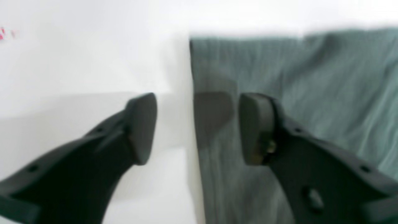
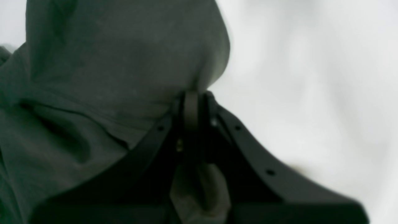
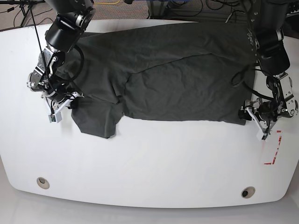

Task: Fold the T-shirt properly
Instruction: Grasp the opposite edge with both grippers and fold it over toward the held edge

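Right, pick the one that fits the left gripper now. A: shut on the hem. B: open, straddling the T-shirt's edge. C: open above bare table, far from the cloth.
B: the left gripper stands open, one finger over the T-shirt, the other over the white table.

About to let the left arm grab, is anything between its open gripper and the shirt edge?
Nothing visible. The left gripper is open, straddling the T-shirt edge, with only bare table beside it.
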Tool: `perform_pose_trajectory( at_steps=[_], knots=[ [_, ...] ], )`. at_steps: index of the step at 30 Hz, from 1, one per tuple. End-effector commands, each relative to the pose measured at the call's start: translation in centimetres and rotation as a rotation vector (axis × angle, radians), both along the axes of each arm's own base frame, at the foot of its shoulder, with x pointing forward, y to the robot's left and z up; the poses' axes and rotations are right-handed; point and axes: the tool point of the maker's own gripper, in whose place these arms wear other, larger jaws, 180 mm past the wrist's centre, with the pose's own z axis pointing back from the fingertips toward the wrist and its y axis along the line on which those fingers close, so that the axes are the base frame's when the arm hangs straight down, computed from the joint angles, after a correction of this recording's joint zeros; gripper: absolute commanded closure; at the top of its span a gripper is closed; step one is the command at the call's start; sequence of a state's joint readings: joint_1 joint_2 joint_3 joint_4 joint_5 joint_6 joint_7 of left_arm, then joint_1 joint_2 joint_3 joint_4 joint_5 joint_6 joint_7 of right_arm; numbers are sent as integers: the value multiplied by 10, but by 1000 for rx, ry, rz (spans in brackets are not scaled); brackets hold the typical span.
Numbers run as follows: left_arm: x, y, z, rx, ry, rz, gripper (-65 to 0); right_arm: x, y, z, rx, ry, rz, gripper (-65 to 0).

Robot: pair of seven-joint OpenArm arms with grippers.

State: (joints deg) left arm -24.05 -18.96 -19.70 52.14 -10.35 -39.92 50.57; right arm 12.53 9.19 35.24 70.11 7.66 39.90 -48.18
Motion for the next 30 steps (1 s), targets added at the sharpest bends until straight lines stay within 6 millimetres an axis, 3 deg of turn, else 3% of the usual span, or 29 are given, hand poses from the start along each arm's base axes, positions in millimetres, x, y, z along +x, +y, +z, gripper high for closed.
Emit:
perform_pose_trajectory(
  at_steps=[1, 15, 18, 24, 30],
  knots=[
    [18, 5, 17, -14, -65, 14, -414, 10, -8, 14, -23, -37, -3, -17],
    [12, -15, -1, -1, -1, -62, -393, 11, -7, 15, -22, -39, -2, -17],
    [12, -20, -2, -9, -1, -68, -307, 11, -7, 15, -22, -39, -2, -17],
    [15, -35, -5, -31, -5, -80, -10, 13, -7, 17, -23, -45, -1, -14],
    [17, -34, -2, -31, -17, -76, -11, 22, -6, 24, -23, -66, 2, -13]
  ],
)
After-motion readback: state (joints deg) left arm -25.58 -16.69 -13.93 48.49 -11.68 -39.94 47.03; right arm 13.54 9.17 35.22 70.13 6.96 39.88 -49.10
